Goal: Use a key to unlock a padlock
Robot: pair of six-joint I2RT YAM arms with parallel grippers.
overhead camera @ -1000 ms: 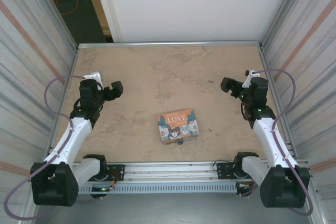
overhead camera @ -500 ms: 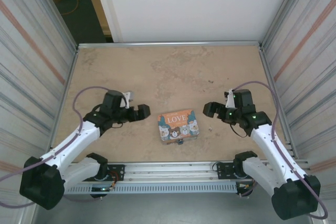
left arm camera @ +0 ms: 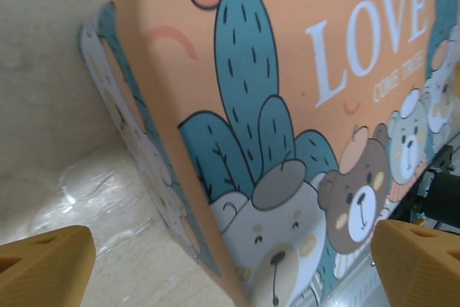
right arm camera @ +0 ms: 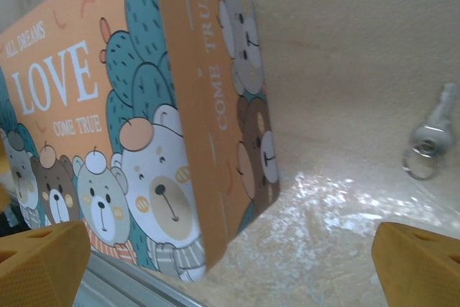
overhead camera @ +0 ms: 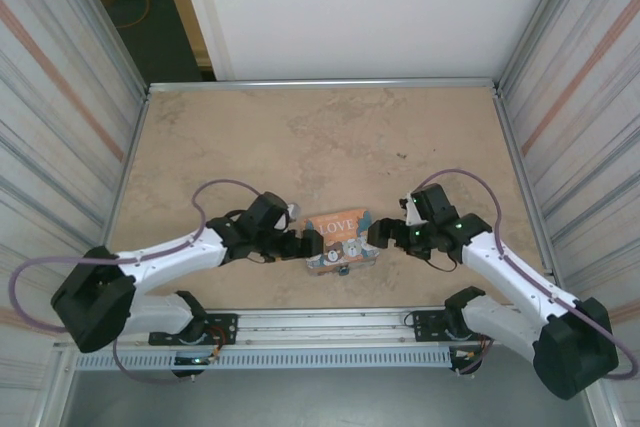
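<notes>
The orange-and-blue "LOVE" box [overhead camera: 340, 237] lies near the table's front edge. The padlock [overhead camera: 343, 269] is a tiny dark-teal speck at the middle of the box's front side. The key [right arm camera: 430, 134], small and silvery with a ring, lies on the table a little way off the box's right end [right arm camera: 244, 106]. My left gripper [overhead camera: 306, 244] is open at the box's left end, and the left wrist view has that corner [left arm camera: 172, 177] between its orange fingertips [left arm camera: 43, 264]. My right gripper [overhead camera: 379, 235] is open at the right end, holding nothing.
Metal walls close in the table on the left, right and back. An aluminium rail [overhead camera: 320, 322] runs along the front edge just in front of the box. The tan table surface [overhead camera: 320, 147] stretches beyond the box.
Both arms have swung inward and down from the table's sides to the two ends of the box. The jaws of both have stayed wide. The box has not moved.
</notes>
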